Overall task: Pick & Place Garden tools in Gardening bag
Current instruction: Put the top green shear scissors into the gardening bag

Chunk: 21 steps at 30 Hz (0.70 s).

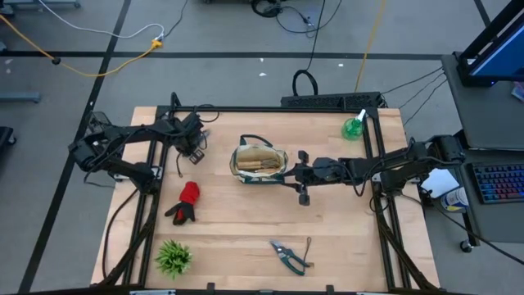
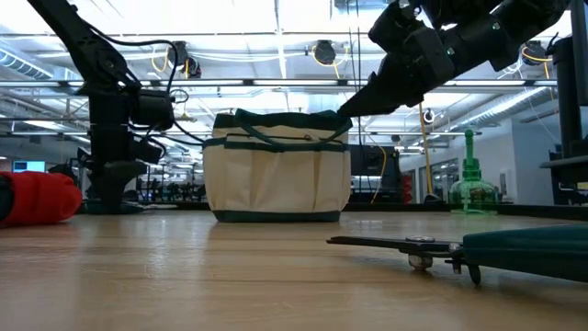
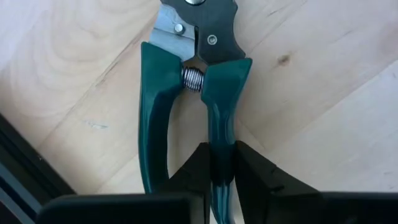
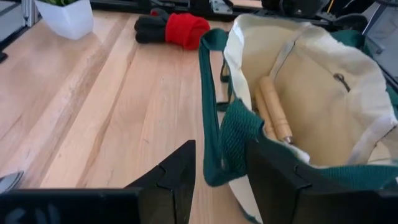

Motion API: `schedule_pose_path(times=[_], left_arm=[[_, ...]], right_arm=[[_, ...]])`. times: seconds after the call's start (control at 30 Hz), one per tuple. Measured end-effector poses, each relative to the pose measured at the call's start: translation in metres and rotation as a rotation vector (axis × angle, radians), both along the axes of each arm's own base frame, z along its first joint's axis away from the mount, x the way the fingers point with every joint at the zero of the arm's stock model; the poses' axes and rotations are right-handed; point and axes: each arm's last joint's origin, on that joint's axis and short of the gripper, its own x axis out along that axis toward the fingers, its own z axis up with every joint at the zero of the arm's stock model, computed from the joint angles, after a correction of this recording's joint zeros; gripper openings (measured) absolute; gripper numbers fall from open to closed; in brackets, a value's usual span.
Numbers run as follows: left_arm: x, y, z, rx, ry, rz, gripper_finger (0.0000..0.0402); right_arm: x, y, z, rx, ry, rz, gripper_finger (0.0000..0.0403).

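Pruners (image 1: 289, 255) lie nearest on the bench (image 1: 246, 229), short of the gardening bag (image 1: 259, 161), not yet bagged; the glove (image 1: 186, 201) waits left of the bag, the spray bottle (image 1: 354, 127) beyond its right. Wooden-handled tools (image 4: 274, 115) already sit inside. At the bag's rim, the right gripper (image 4: 219, 163) has its fingers parted around the trim. Left of the bag, the left gripper (image 3: 221, 169) pinches a second, green-handled pair (image 3: 193, 81).

Overhead ceiling strip lights (image 2: 276, 18) give bright, even illumination. Shadows on the counter (image 1: 246, 221) are soft and faint. Nearest pruners (image 2: 478, 248) in the low view are defocused.
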Motion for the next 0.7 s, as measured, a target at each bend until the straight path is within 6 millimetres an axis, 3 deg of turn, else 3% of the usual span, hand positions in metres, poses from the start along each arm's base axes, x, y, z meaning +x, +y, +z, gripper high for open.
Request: schedule_pose_path(times=[0.13, 0.33, 0.7], left_arm=[[0.002, -0.002, 0.001, 0.011, -0.002, 0.006, 0.0046], [0.008, -0.012, 0.009, 0.067, -0.033, -0.014, 0.0048], [0.029, -0.039, 0.041, 0.17, -0.288, -0.111, 0.0049]], right_arm=[[-0.005, 0.0, 0.001, -0.002, 0.033, -0.001, 0.013], [-0.022, -0.001, 0.02, 0.027, 0.029, -0.017, 0.013], [-0.054, -0.003, 0.045, 0.045, 0.02, -0.026, 0.013]])
